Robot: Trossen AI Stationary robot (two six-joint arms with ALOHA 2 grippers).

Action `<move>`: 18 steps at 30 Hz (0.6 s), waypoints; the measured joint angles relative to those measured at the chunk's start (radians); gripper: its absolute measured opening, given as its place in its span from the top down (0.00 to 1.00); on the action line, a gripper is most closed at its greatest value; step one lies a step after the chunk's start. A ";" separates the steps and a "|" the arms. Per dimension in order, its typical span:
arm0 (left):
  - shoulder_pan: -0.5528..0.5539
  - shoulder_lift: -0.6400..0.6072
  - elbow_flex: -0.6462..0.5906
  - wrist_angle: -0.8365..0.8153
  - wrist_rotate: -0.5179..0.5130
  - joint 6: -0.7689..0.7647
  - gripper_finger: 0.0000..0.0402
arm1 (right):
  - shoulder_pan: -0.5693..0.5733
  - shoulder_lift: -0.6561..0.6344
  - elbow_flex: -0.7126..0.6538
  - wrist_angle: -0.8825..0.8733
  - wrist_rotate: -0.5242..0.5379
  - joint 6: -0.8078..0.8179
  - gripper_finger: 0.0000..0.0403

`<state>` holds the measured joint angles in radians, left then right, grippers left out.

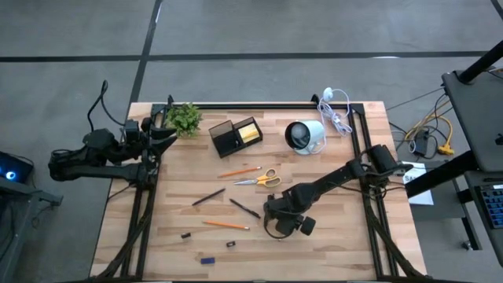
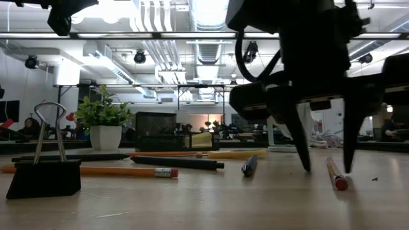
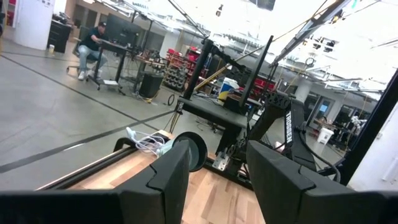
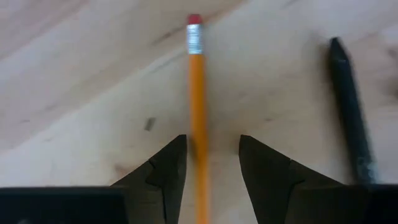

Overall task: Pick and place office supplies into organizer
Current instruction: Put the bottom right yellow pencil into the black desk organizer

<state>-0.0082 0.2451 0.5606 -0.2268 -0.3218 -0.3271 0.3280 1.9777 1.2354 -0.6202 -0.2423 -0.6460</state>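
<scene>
Your right gripper (image 4: 211, 168) straddles the orange pencil (image 4: 198, 93) at lower center of the high view. Its jaws are part open with the thin hex shaft between them, nothing gripped yet. Smooth dark pen (image 4: 349, 118) lies beside it. Black organizer (image 1: 234, 135) sits upper center. Left gripper (image 1: 161, 135) is parked upper left, jaws apart and empty.

The right gripper (image 4: 211, 162) is held low, fingers parted and pointing down, while the left gripper (image 3: 214, 177) is parked open.

Black divided organizer (image 1: 226, 138) holding yellow notes, scissors (image 1: 259, 179), orange pencils (image 1: 226, 225), dark pens (image 1: 244, 208) scattered flat.
</scene>
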 joint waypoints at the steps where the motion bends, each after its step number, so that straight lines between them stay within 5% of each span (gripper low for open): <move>1: 0.000 0.000 0.000 0.000 0.000 0.000 0.64 | -0.002 0.001 0.004 0.002 0.004 -0.003 0.67; 18: 0.000 0.000 0.000 0.000 0.000 -0.002 0.64 | -0.002 0.002 -0.015 -0.016 0.034 -0.030 0.82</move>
<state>-0.0082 0.2451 0.5606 -0.2272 -0.3218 -0.3291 0.3255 1.9793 1.2202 -0.6363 -0.2088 -0.6764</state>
